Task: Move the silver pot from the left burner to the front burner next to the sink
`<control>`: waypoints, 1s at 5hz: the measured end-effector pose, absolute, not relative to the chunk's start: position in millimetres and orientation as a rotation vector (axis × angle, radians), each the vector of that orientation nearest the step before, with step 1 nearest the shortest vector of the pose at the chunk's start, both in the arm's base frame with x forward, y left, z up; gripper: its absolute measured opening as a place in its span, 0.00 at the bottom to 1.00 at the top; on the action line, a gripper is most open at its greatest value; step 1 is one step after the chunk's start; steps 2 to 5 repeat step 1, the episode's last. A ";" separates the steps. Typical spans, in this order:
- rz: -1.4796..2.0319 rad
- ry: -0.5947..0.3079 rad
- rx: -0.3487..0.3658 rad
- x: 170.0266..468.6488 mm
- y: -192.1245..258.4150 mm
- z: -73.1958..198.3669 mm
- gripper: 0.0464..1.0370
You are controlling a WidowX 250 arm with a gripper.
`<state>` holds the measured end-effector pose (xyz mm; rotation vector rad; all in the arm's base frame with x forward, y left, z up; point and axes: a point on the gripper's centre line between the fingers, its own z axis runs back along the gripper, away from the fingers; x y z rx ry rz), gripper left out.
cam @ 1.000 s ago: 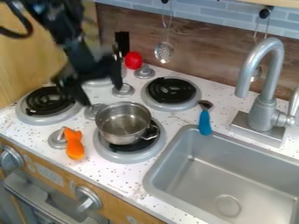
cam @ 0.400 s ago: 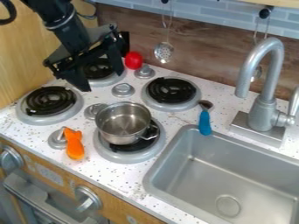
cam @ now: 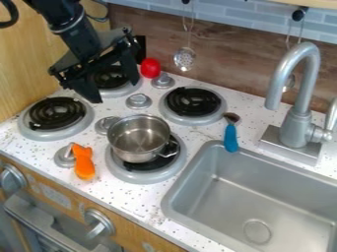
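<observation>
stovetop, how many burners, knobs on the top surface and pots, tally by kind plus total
Burners: 4
Top-surface knobs: 4
Pot: 1
Total: 9

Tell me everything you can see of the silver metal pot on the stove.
The small, round, silver metal pot stands upright with no lid, its smooth, shiny inside showing. A thin loop handle sticks out at its lower right; whether there is a matching one opposite is hard to tell. The pot rests on the black-coil burner with a grey rim, slightly toward the upper left of it. The black two-finger gripper hangs farther up and left, apart from it.
</observation>
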<state>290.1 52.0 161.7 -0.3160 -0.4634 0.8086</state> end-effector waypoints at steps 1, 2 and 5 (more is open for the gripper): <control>0.808 -0.465 -0.316 290.0 51.9 162.1 0.96; 0.808 -0.465 -0.316 290.0 51.9 162.1 0.96; 0.808 -0.465 -0.316 290.0 51.9 162.1 0.96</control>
